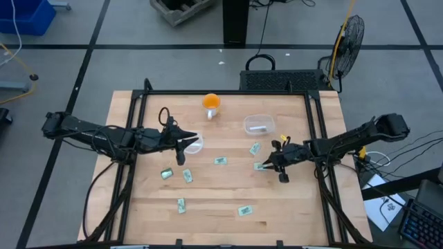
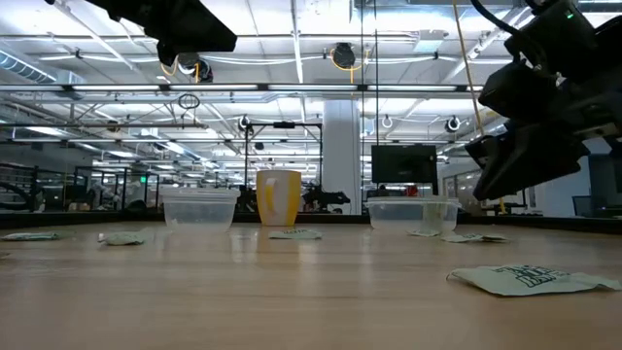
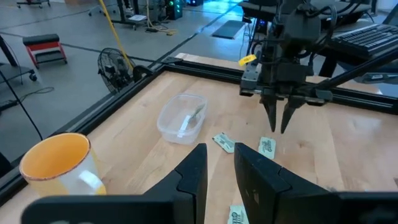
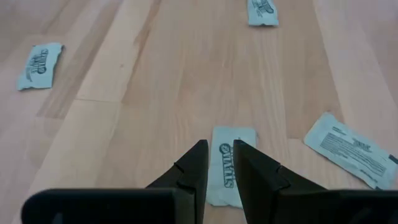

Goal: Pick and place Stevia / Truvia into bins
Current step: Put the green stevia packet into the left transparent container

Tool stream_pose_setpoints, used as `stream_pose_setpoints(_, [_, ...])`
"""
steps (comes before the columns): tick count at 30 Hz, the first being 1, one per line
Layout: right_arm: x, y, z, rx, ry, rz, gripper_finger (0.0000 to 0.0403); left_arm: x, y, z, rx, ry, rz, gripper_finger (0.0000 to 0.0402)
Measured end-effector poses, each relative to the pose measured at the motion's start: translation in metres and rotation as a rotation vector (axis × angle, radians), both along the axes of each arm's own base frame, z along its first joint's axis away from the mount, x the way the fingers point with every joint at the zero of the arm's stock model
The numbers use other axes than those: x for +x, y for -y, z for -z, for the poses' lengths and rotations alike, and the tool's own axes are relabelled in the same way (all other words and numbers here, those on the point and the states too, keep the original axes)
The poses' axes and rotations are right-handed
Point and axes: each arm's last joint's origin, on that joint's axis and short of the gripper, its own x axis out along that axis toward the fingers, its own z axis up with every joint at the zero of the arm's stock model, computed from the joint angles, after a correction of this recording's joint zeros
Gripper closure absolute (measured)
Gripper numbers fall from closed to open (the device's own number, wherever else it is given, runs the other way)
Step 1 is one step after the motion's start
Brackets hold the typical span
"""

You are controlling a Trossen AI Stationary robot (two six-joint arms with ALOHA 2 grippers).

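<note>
Several green-and-white Stevia sachets lie flat on the wooden table. My right gripper hangs narrowly open just above one sachet, fingers slanting down, tips on either side of its midline and not touching it. Other sachets lie close by. My left gripper is narrowly open and holds nothing, beside the round clear bin. The rounded-rectangular bin stands at the far right with one sachet lying in it.
A cup with an orange inside and a white handle stands at the far middle. More sachets lie scattered toward the near edge. A black frame rims the table. Wood with sachets on it lies between the two arms.
</note>
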Motion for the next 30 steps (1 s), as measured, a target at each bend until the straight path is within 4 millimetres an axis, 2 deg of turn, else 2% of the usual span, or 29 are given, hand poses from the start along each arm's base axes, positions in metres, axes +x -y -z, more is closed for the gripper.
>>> stream_pose_setpoints(5, [0.000, 0.002, 0.000, -0.005, 0.000, 0.005, 0.0323, 0.000, 0.000, 0.000, -0.001, 0.000, 0.000, 0.0316])
stream_pose_setpoints(13, [0.001, 0.006, 0.000, -0.016, 0.001, 0.019, 0.0244, -0.001, 0.000, 0.006, -0.042, -0.004, -0.011, 0.0316])
stream_pose_setpoints(17, [0.001, 0.004, 0.000, -0.045, 0.006, -0.013, 0.0221, -0.002, 0.001, 0.010, -0.080, -0.043, 0.029, 0.0316])
stream_pose_setpoints(22, [0.003, 0.004, -0.003, -0.064, 0.053, -0.022, 0.0216, -0.002, 0.001, 0.010, -0.051, -0.055, 0.058, 0.0316])
stream_pose_setpoints(25, [0.006, 0.004, -0.007, -0.074, 0.101, -0.002, 0.0221, -0.003, 0.002, 0.013, -0.129, -0.071, 0.070, 0.0316])
stream_pose_setpoints(30, [0.008, 0.004, -0.011, -0.074, 0.143, -0.005, 0.0228, -0.013, 0.017, 0.030, -0.275, -0.271, 0.194, 0.0316])
